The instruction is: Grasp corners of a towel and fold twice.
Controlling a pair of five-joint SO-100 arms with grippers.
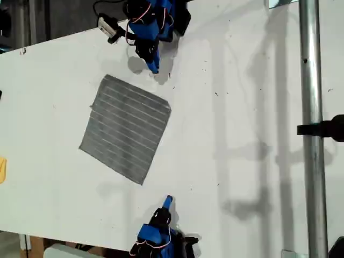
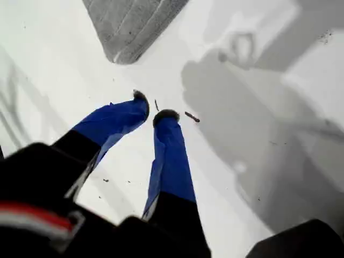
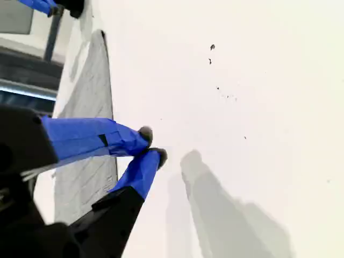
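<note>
Though the towel [image 1: 126, 129] lies flat, both wrist views crop it; my first gripper [image 2: 153, 107] and my second gripper [image 3: 153, 144] — both clenched (empty) — sit just off it.

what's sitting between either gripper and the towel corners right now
Nothing visible. Bare white table separates my first gripper and my second gripper from the flat towel. Both hold nothing. The small yellow object lies at the exterior view's left edge, well clear.

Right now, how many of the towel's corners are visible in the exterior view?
4, none hidden. Of the towel, one corner points up, one to the view's right, one down, one to its left.
</note>
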